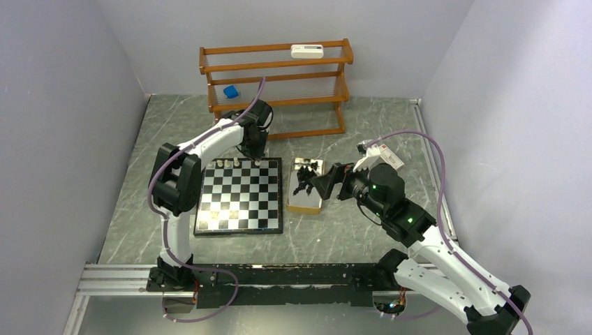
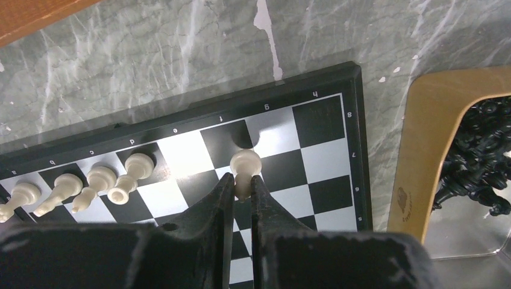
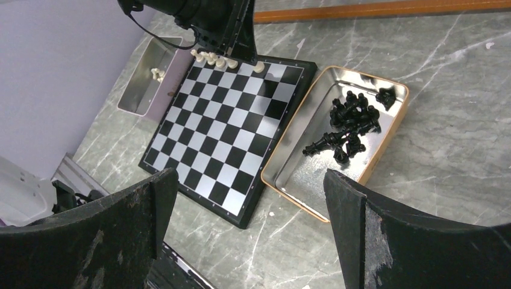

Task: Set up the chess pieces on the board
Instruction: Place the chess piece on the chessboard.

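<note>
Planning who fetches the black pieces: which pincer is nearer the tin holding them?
Right. The right pincer hangs open beside the tin's right edge; the left pincer is shut on a cream piece over the board's far row, away from the tin.

There is one chessboard (image 1: 241, 199). Four cream chess pieces (image 2: 99, 179) stand on it in a row along one edge and a fifth cream piece (image 2: 246, 161) is held over it by the left pincer. There are two metal trays, one gold-rimmed tray (image 3: 289, 174) and one silver tray (image 3: 140, 90). The gold-rimmed tray holds one heap of black chess pieces (image 3: 349, 123), too tangled to count. The silver tray holds one small cluster of cream pieces (image 3: 158, 73), too small to count. One wooden rack (image 1: 276, 66) carries one blue block (image 1: 231, 91) and one white device (image 1: 307, 50).
</note>
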Tool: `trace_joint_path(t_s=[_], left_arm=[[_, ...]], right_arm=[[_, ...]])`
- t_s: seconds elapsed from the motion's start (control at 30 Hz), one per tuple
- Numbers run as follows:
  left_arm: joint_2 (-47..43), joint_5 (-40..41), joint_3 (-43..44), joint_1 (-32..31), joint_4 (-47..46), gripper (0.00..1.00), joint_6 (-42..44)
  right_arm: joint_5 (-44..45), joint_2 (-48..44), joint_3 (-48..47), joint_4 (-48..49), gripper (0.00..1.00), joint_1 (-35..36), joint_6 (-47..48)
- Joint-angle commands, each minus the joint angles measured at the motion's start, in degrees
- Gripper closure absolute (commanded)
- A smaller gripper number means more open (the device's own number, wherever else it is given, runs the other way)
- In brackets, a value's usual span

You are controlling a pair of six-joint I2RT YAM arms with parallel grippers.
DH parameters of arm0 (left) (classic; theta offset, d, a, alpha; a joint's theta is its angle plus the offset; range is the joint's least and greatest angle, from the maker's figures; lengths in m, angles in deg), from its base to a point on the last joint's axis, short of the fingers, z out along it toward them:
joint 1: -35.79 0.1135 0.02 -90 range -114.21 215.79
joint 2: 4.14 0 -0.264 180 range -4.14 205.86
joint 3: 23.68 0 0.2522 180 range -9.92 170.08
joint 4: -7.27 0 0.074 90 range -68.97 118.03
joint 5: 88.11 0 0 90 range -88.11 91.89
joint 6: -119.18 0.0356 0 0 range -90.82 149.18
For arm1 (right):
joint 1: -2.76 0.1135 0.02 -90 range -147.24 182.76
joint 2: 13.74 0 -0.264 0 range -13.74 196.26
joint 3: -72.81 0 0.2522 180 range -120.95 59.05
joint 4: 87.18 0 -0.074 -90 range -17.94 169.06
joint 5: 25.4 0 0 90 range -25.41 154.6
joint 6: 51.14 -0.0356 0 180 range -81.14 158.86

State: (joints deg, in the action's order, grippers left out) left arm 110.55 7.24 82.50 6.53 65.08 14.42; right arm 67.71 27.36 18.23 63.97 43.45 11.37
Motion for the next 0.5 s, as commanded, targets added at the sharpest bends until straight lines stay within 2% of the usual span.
trace_joint_path(t_s=[0.0, 0.47], left_arm=[[1.0, 1.48, 1.59, -0.36, -1.33, 0.83, 0.33], [2.23, 3.82, 0.04, -0.36, -2.71, 0.83, 0.23]], right_arm=[[0.74, 0.11, -1.62, 0.09, 0.05, 0.24, -0.5], [1.28, -0.76, -1.28, -0.41, 0.05, 0.2, 0.06]])
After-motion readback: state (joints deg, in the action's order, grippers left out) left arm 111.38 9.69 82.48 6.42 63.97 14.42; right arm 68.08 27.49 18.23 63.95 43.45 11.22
